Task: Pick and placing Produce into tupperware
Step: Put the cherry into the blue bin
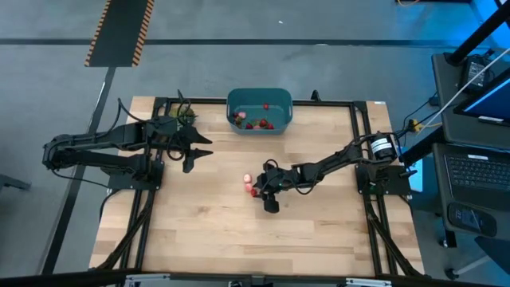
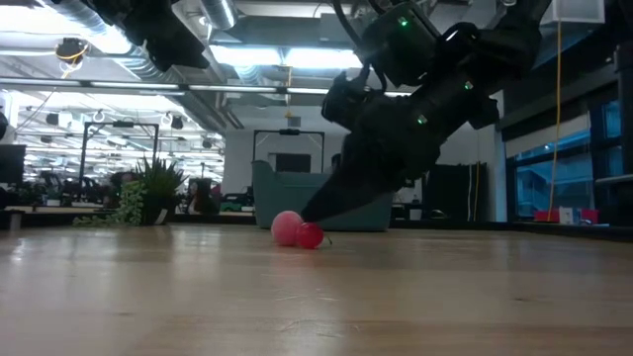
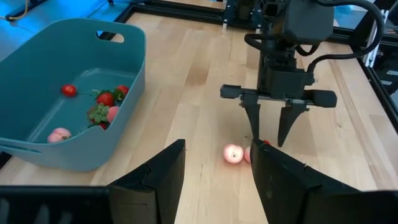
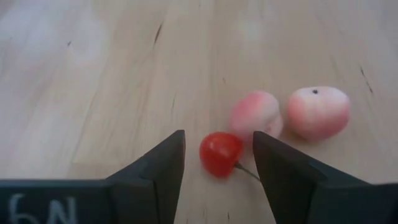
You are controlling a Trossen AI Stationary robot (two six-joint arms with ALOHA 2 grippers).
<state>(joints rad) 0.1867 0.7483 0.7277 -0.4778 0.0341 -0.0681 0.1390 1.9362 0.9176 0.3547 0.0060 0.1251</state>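
Now the right gripper [image 4: 217, 155] straddles a small red cherry [image 4: 220, 153] with jaws wide; two pink pieces [image 4: 255, 114] lie just beside. It looks light, smooth and prone to roll (grip its round middle, gently). Far left, the left gripper [image 3: 214, 171] hangs open near the teal tub [image 1: 279, 100].

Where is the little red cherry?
The cherry lies on the table, mid-table in the high view, between the open right gripper fingers, beside two pink fruits.

Teal tub [image 1: 280, 103] holding red pieces [image 1: 260, 123], 3 pieces [image 1: 250, 184] mid-table
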